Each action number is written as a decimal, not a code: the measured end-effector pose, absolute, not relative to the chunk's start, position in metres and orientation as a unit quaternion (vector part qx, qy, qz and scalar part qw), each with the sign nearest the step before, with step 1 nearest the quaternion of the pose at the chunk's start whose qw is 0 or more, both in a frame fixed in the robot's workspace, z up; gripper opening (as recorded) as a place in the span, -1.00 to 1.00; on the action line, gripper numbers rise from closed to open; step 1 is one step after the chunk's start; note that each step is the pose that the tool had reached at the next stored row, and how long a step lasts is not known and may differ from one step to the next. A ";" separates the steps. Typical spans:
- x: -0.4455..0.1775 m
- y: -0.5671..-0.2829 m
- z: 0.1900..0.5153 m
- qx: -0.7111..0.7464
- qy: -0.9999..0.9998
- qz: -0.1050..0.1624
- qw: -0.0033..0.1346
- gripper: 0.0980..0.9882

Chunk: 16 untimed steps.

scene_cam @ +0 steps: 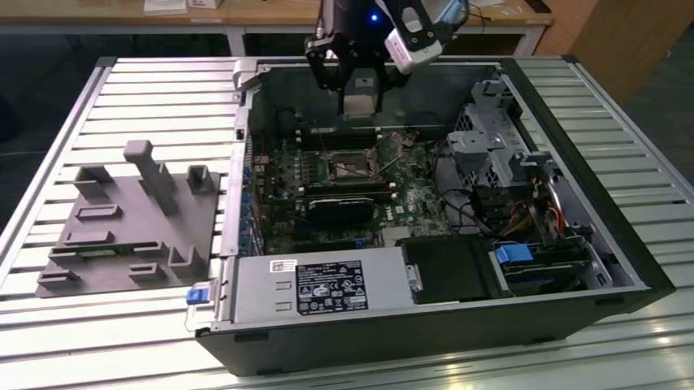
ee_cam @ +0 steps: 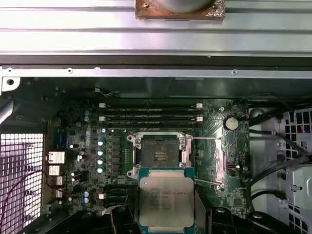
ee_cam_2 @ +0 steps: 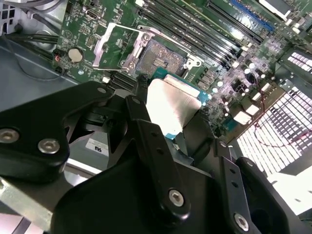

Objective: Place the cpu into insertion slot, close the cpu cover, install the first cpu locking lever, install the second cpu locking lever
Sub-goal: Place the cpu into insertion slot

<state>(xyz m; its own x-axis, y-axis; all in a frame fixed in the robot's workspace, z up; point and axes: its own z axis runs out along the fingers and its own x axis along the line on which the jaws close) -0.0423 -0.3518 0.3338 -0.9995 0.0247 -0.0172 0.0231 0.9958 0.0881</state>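
Observation:
My gripper [ee_cam: 165,214] is shut on the cpu [ee_cam: 166,200], a flat square chip with a dull silver top and green edge, gripped by two opposite sides. It hangs above the motherboard, close beside the insertion slot [ee_cam: 159,156], which lies bare with its dark contact field showing. In the second wrist view the cpu [ee_cam_2: 173,105] sits between my black fingers [ee_cam_2: 146,126], with the insertion slot [ee_cam_2: 159,56] beyond it and the silvery cpu cover [ee_cam_2: 113,45] swung up and open. Two thin locking levers [ee_cam: 205,139] stick out beside the slot. In the exterior view my gripper [scene_cam: 359,101] hovers over the insertion slot [scene_cam: 349,166].
The open computer case [scene_cam: 607,244] lies on a slatted metal table. Memory slots [ee_cam: 151,114] run beside the slot. A power supply [scene_cam: 314,288], a drive cage [scene_cam: 499,154] and loose cables [scene_cam: 466,211] crowd the case. A grey parts fixture [scene_cam: 130,219] stands at the exterior view's left.

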 end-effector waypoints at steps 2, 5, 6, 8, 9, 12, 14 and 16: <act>-0.042 -0.352 0.330 0.012 0.999 0.044 0.009 0.00; -0.042 -0.352 0.325 0.012 0.999 0.044 0.009 0.00; -0.042 -0.352 0.323 0.012 0.999 0.043 0.009 0.00; -0.042 -0.352 0.320 0.013 0.999 0.043 0.009 0.00; -0.042 -0.352 0.318 0.014 0.999 0.043 0.009 0.00; -0.043 -0.352 0.314 0.025 0.999 0.042 0.010 0.00; -0.043 -0.352 0.312 0.039 0.998 0.042 0.010 0.00; -0.043 -0.352 0.311 0.055 0.998 0.041 0.011 0.00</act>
<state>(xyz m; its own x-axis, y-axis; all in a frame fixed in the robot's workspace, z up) -0.0429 -0.3518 0.3106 -0.9936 0.1114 -0.0173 0.1096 0.9904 0.0839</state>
